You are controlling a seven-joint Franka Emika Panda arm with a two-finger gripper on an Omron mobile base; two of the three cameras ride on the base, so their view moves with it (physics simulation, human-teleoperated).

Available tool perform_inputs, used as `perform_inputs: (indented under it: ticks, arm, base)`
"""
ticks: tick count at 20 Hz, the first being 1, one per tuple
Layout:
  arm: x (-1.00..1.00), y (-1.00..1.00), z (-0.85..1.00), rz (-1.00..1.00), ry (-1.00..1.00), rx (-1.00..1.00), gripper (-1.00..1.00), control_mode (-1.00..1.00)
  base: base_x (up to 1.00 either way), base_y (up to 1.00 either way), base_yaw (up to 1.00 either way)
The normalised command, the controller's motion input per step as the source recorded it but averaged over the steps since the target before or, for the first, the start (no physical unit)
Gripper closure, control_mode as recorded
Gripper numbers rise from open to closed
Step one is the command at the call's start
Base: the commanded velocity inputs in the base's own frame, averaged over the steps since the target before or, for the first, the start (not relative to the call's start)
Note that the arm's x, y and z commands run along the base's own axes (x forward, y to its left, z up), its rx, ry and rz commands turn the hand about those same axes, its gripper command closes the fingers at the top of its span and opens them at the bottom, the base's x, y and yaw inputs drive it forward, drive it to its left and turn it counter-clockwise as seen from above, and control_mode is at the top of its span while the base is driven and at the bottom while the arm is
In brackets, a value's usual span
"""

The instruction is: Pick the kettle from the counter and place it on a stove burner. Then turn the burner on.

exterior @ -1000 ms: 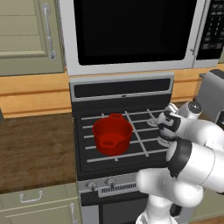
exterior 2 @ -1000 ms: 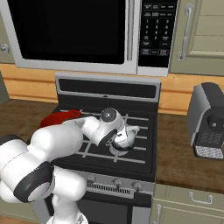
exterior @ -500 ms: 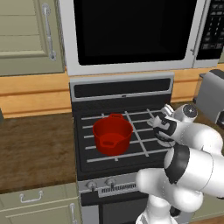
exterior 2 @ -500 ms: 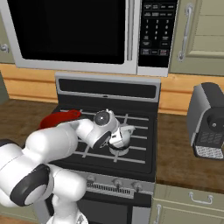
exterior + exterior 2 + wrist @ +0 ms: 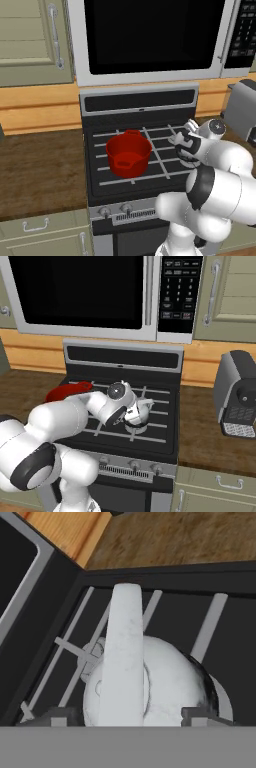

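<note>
The kettle (image 5: 160,682) sat on the grate bars over a stove burner (image 5: 135,427) in the right half of the black cooktop (image 5: 165,172), toward its front edge. In the right base view the kettle (image 5: 141,408) showed just past the wrist, its handle pointing toward the right edge of the cooktop, its rounded body resting on the pale grate.

In the hand view the gripper (image 5: 131,716) reached at a slant toward the kettle. The two dark fingertips (image 5: 60,716) stood wide apart, one on each side of the thin pale handle, and neither touched it. The jaws were spread, with nothing pinched between them. The handle ran up the middle of that view, over the mottled silver-white body.

A red pot (image 5: 128,152) with two handles stood on the left half of the cooktop, well apart from the kettle. The desk (image 5: 40,170) of dark brown wood lay to the left of the stove, with pale olive drawer fronts below it. A second stretch of the desk (image 5: 210,431) to the right of the stove carried a grey coffee machine (image 5: 239,396) near its back edge. Small silver knobs (image 5: 132,465) lined the front panel of the stove. A microwave (image 5: 150,35) hung above.
</note>
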Motion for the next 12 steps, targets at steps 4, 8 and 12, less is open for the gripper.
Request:
perform_inputs:
  ticks: [4, 8, 12]
  arm:
    - [0.0, 0.0, 0.02, 0.0, 0.0, 0.0, -1.0, -1.0]
    - [0.0, 0.0, 0.59, 0.0, -0.05, 0.0, -1.0, -1.0]
    - [-0.14, -0.01, 1.0, 0.0, -0.18, 0.0, -1.0, -1.0]
  base:
    - [0.0, 0.0, 0.0]
    - [0.0, 0.0, 0.0]
    - [0.0, 0.0, 0.0]
